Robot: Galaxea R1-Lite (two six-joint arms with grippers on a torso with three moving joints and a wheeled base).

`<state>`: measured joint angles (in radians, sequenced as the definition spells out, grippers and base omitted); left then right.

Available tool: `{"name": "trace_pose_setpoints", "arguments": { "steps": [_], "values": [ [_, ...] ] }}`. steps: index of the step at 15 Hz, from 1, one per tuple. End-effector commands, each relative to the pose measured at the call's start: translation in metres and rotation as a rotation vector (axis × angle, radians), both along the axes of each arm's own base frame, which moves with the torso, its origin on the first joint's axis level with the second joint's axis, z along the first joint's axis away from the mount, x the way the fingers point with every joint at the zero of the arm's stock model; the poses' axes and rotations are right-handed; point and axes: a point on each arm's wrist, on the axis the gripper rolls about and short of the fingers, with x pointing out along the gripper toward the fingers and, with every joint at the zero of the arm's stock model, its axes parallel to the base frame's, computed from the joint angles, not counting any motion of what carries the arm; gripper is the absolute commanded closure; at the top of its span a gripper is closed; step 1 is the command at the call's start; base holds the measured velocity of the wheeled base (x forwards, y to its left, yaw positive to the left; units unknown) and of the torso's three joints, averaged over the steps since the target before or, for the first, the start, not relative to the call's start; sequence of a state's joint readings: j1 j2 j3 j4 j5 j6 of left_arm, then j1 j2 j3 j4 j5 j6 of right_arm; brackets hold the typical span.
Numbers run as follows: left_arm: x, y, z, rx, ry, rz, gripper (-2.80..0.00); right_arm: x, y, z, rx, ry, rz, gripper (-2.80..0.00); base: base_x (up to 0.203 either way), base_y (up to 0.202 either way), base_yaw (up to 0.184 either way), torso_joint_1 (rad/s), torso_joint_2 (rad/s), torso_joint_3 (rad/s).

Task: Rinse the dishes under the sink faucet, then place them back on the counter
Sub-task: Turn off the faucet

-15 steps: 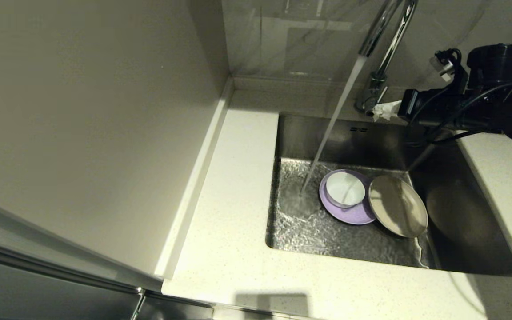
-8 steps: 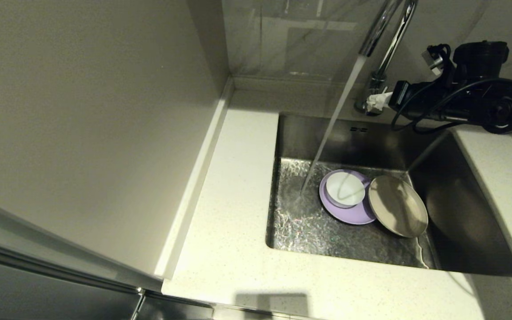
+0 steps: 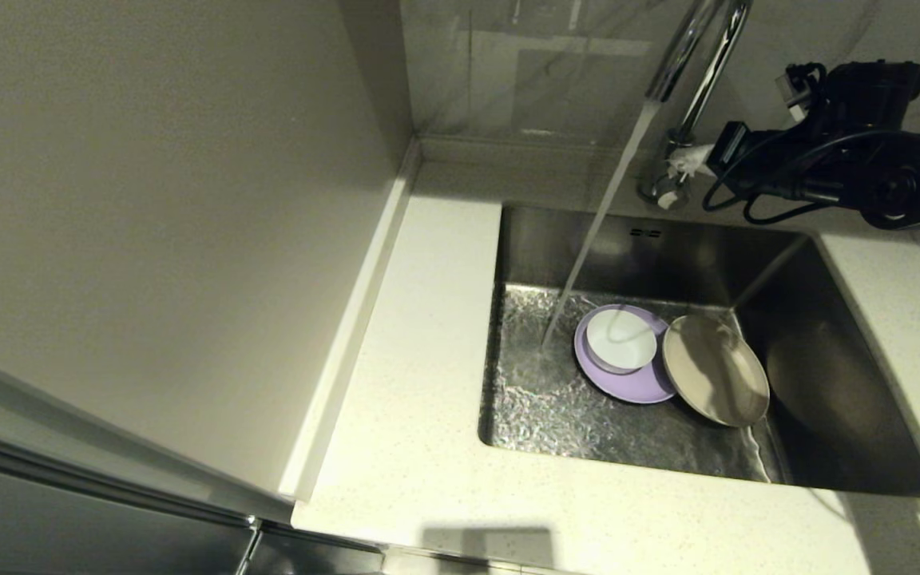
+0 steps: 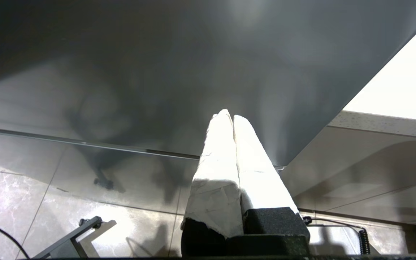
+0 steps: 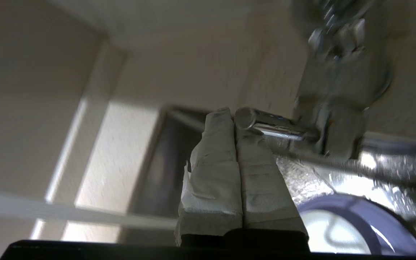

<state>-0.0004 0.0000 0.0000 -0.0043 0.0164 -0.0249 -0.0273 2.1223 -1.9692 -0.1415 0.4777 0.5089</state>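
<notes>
Water pours from the chrome faucet into the steel sink, landing just left of the dishes. The white bowl sits on the lilac plate; the cream plate leans beside them on the right. My right gripper is shut, its taped fingertips against the faucet's lever at the tap's base. In the right wrist view the gripper touches the lever's end. My left gripper is shut and empty, parked low beside the cabinet, out of the head view.
The speckled counter runs left of and in front of the sink, with a raised rim along the left wall. A tiled wall stands behind the faucet. Rippling water covers the sink's left floor.
My right arm has moved back toward the wall, bringing its shut fingertips up to the faucet's lever. Water keeps running; the dishes have not moved.
</notes>
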Motion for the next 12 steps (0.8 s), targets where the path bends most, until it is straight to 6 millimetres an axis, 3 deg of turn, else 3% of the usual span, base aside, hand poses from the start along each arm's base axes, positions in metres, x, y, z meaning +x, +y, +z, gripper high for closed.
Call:
{"name": "trace_pose_setpoints", "arguments": {
  "steps": [1, 8, 10, 12],
  "values": [
    [0.000, 0.000, 0.000, -0.001, -0.003, 0.001, 0.00, 0.004, -0.001, 0.003, 0.082, -0.038, 0.002, 0.00, 0.000, 0.000, 0.000, 0.000, 0.00, 0.000],
    [0.000, 0.000, 0.000, -0.001, -0.003, 0.001, 0.00, 0.017, 0.002, 0.002, 0.183, -0.152, 0.014, 0.00, 0.000, 0.000, 0.000, 0.000, 0.00, 0.000],
    [0.000, 0.000, 0.000, -0.001, -0.003, 0.001, 0.00, 0.008, 0.001, 0.022, 0.229, -0.238, 0.007, 0.00, 0.000, 0.000, 0.000, 0.000, 0.00, 0.000],
    [0.000, 0.000, 0.000, -0.001, -0.003, 0.001, 0.00, -0.014, 0.000, 0.054, 0.333, -0.312, 0.017, 0.00, 0.000, 0.000, 0.000, 0.000, 0.00, 0.000]
  ]
}}
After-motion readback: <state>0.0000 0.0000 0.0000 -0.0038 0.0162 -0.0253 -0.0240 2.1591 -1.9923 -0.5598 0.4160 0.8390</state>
